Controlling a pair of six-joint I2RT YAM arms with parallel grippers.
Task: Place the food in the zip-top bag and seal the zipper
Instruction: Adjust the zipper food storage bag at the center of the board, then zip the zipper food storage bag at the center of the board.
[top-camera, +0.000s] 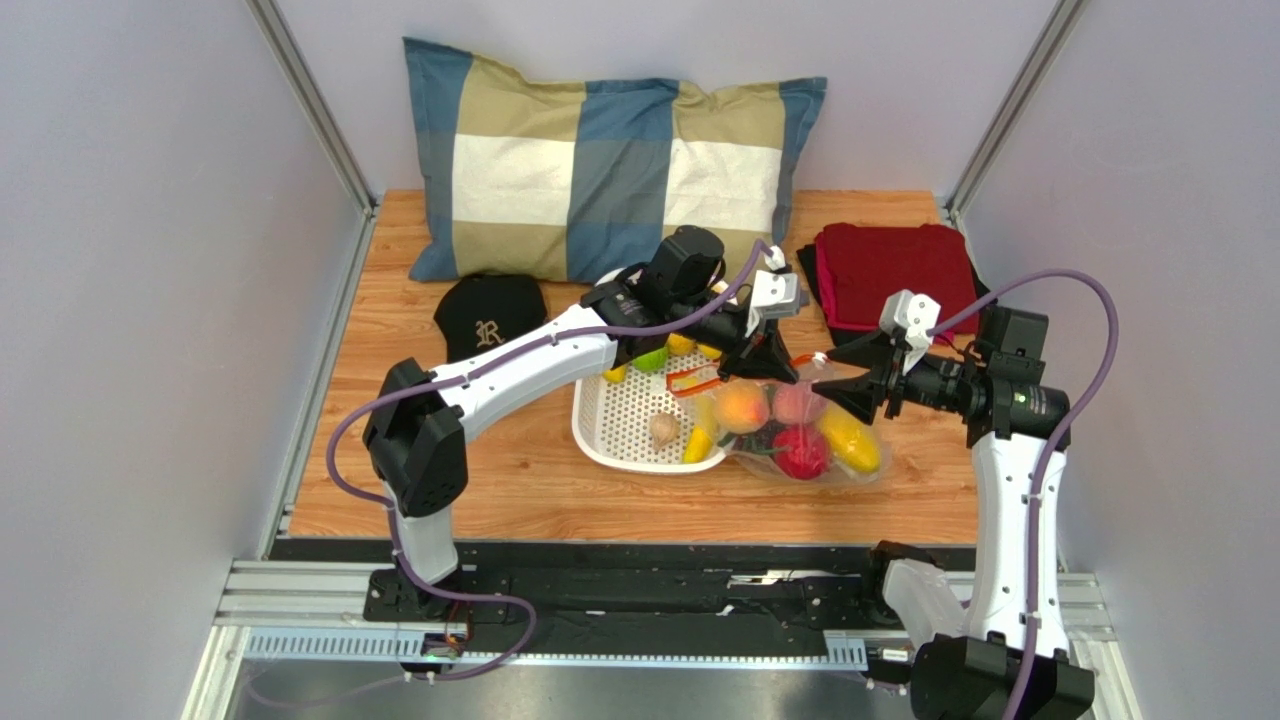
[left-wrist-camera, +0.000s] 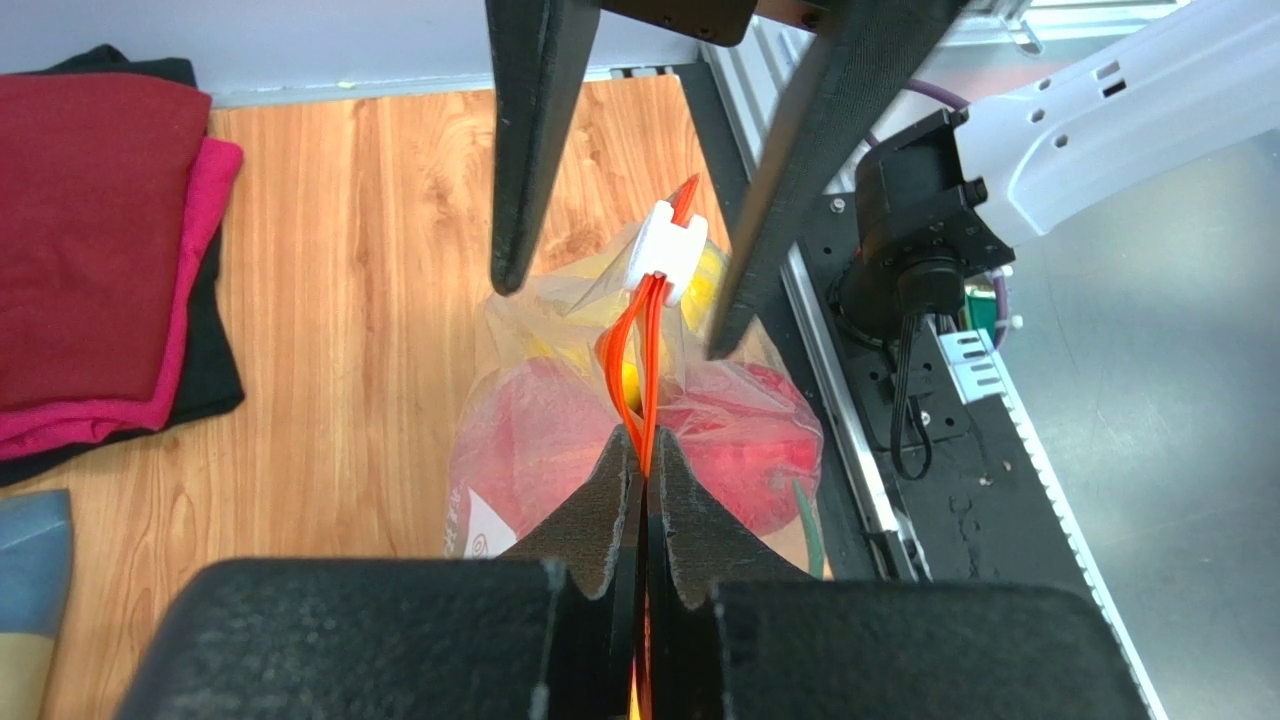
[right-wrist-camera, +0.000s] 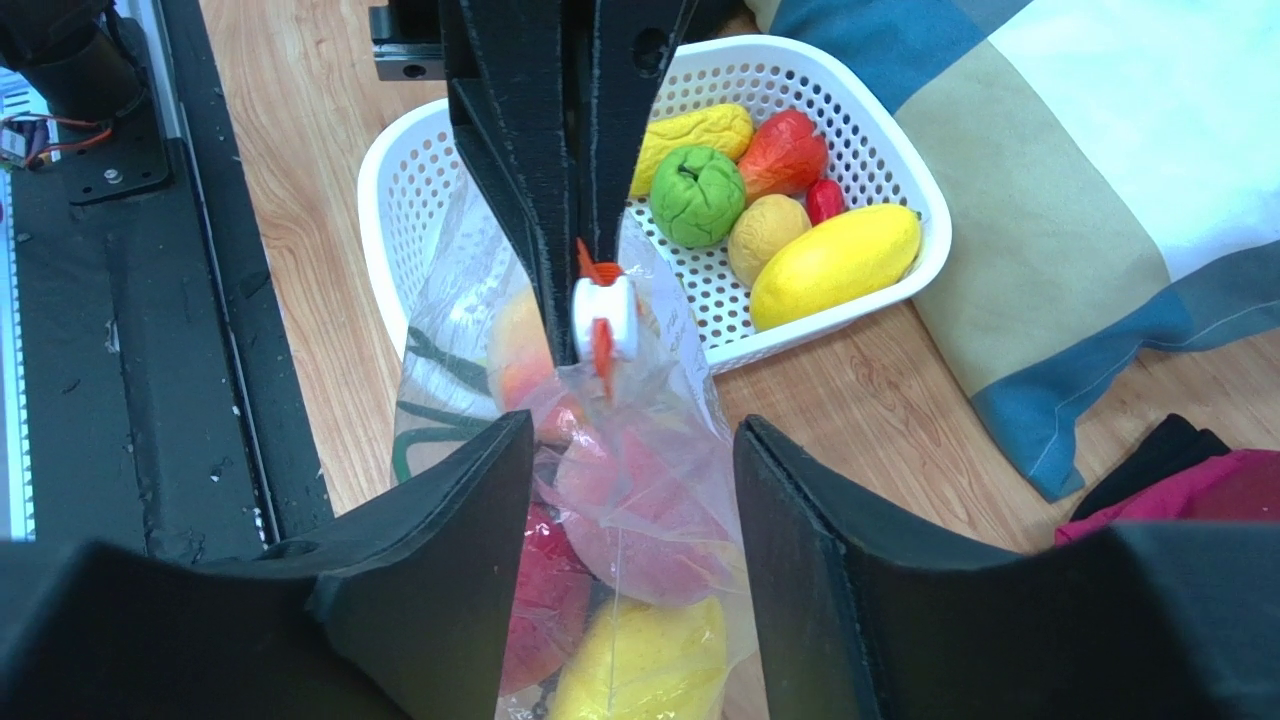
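Top external: wooden table (top-camera: 496, 488), grey walls (top-camera: 150, 225)

lab test cell — grey panel walls (top-camera: 135, 270), aluminium frame (top-camera: 313, 102), mounting rail (top-camera: 301, 600)

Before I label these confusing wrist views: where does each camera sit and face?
Top external: above and behind, looking down on the table; left arm, right arm show.
Left wrist: looks along left gripper, shut on the zipper, toward the right gripper.
Right wrist: faces the basket; own open fingers show.
Both wrists share the white slider.

Orange-red zipper (left-wrist-camera: 634, 375), white basket (right-wrist-camera: 884, 153)
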